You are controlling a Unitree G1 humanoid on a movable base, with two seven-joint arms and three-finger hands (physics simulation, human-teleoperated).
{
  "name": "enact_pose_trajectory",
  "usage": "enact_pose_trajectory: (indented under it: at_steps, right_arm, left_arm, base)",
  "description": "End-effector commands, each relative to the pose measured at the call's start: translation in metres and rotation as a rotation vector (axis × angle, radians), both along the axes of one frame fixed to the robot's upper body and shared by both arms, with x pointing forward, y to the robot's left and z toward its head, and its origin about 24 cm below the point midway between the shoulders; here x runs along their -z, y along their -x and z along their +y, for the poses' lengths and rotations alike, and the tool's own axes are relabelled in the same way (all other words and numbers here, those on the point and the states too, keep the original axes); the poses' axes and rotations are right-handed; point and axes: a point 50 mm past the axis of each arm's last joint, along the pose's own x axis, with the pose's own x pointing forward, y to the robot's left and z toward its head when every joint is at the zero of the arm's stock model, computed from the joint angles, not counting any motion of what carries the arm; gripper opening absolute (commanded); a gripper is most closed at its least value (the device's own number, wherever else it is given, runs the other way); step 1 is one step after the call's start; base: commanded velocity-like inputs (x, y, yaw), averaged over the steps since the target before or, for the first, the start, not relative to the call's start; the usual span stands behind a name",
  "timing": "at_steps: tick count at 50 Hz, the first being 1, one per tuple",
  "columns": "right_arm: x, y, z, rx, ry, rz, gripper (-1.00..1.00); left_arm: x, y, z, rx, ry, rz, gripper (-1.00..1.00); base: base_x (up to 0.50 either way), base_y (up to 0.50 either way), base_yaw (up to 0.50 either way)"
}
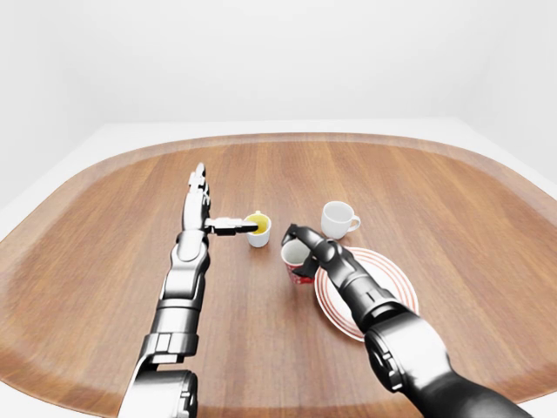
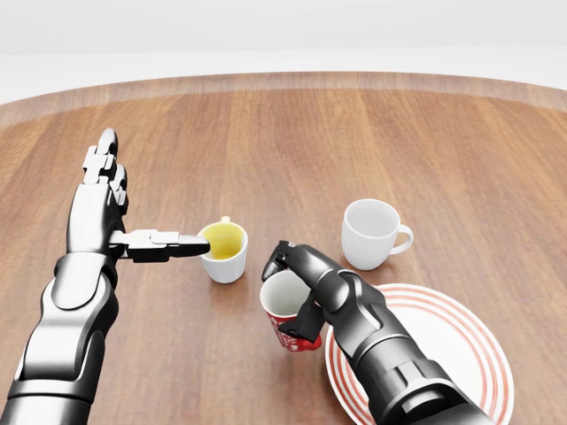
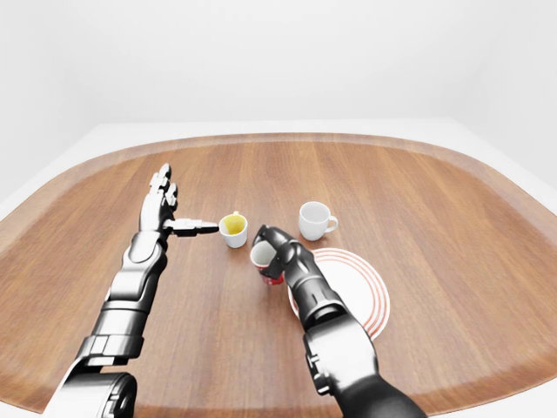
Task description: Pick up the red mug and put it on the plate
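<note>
My right hand [image 2: 299,292] has its fingers wrapped round the red mug [image 2: 285,320], tilted, just at the left rim of the red-ringed white plate [image 2: 461,354]. My left hand [image 2: 111,208] is spread open, thumb in the air near the glossy yellow-lined cup [image 2: 224,251]. Round wood-grain table [image 1: 452,192], bare white room.

The mug [image 2: 285,320] is red with white inside. The plate [image 2: 452,341] is white with red rings. One cup [image 2: 225,252] is white outside, yellow inside; the other cup [image 2: 372,233] all white. The table [image 2: 354,142] is brown wood.
</note>
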Motion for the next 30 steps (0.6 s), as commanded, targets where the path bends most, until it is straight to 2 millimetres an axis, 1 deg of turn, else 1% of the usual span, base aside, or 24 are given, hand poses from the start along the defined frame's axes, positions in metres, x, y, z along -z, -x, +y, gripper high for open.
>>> enact_pose_trajectory:
  at_steps: [1,12,19,30]
  right_arm:
    - [-0.018,-0.009,-0.003,0.09,-0.146,-0.082,-1.0]
    - [-0.028,-0.01,-0.015,0.088,-0.169,-0.136,-1.0]
    - [-0.031,-0.008,-0.03,0.105,-0.177,-0.166,-1.0]
    - [-0.041,-0.007,-0.038,0.094,-0.19,-0.215,-1.0]
  left_arm:
    - [0.0,-0.001,0.0,-0.001,-0.001,0.002,1.0]
    - [-0.002,0.0,-0.001,0.003,-0.002,-0.008,1.0]
    - [-0.003,-0.001,-0.003,0.005,-0.004,-0.012,1.0]
    - [-0.005,0.001,-0.005,0.009,-0.007,-0.024,1.0]
  base:
    - [0.0,0.0,0.0]
    - [0.0,0.0,0.0]
    - [0.0,0.0,0.0]
    - [0.0,0.0,0.0]
